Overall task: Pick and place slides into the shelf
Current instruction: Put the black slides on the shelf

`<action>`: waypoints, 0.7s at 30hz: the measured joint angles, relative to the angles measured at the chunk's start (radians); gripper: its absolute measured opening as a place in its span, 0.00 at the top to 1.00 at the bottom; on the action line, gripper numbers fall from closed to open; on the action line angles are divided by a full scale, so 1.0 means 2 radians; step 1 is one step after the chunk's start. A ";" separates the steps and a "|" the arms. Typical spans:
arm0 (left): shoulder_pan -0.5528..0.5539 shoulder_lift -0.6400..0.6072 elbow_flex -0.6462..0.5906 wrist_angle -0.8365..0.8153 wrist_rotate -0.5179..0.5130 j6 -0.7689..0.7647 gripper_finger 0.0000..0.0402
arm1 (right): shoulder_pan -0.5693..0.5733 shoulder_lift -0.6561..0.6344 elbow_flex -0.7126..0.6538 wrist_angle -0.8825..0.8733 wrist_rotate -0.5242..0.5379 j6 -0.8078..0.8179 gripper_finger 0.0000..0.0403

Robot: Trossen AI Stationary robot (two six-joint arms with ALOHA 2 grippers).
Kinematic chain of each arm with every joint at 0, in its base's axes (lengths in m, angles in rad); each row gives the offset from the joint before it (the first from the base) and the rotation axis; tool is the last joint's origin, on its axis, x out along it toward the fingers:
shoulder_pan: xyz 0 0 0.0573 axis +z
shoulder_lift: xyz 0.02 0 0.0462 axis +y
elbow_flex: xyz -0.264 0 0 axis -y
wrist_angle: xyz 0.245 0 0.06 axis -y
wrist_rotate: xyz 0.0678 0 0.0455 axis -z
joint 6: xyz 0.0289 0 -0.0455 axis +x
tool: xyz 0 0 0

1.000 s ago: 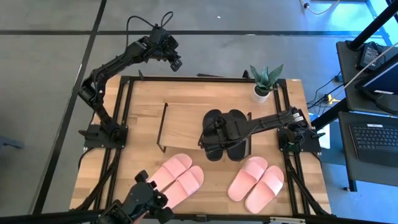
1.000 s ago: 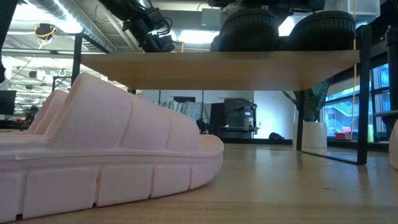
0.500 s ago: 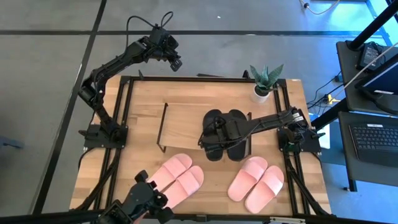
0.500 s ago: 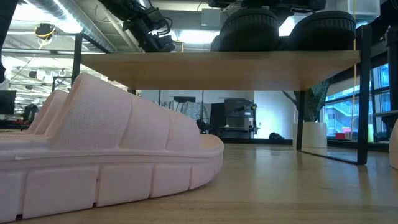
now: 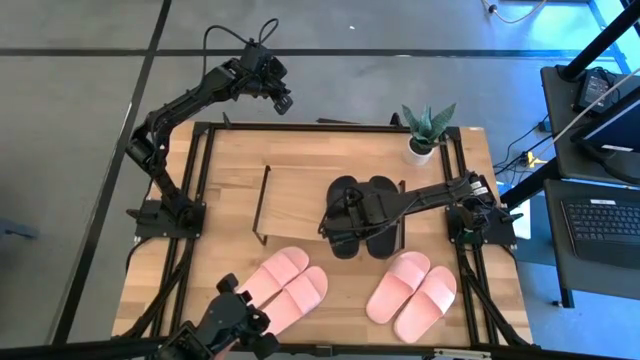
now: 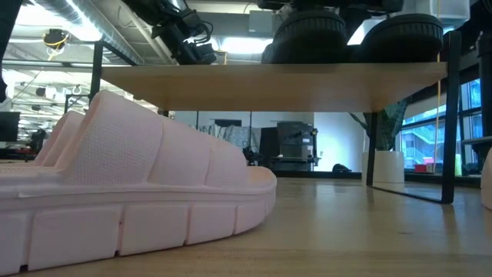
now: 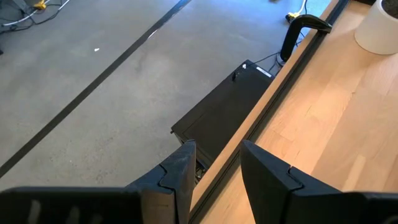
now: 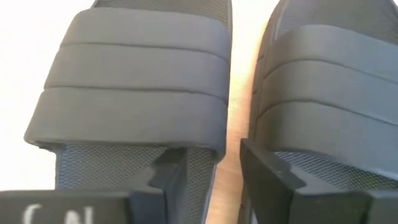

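In the low view, 1 pink slide [image 6: 131, 188] fills the lower left of the frame, cut off at the left edge, and the shelf [image 6: 269, 83] is seen only from beneath, with the 2 black slides [image 6: 354, 35] cropped at the top edge. In the high view, the shelf [image 5: 300, 200] sits mid-frame with the black pair [image 5: 362, 216] set on its right part; 2 pink pairs [image 5: 285, 288] are laid on the table [image 5: 230, 160] below it. The right gripper [image 8: 229, 163] is parted over the gap between the 2 black slides, grasping nothing. The left gripper [image 7: 214, 165] is held released past the table's upper left edge, above the floor.
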 joint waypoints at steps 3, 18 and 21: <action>0.000 0.000 0.000 0.000 0.000 0.000 0.70 | 0.000 0.000 0.013 0.000 0.000 -0.001 0.61; -0.002 0.000 0.000 -0.006 0.000 0.000 0.70 | 0.000 0.000 0.104 0.001 0.000 -0.040 0.60; -0.003 -0.003 0.000 -0.026 0.000 0.003 0.70 | 0.000 0.000 0.127 0.001 0.008 -0.071 0.60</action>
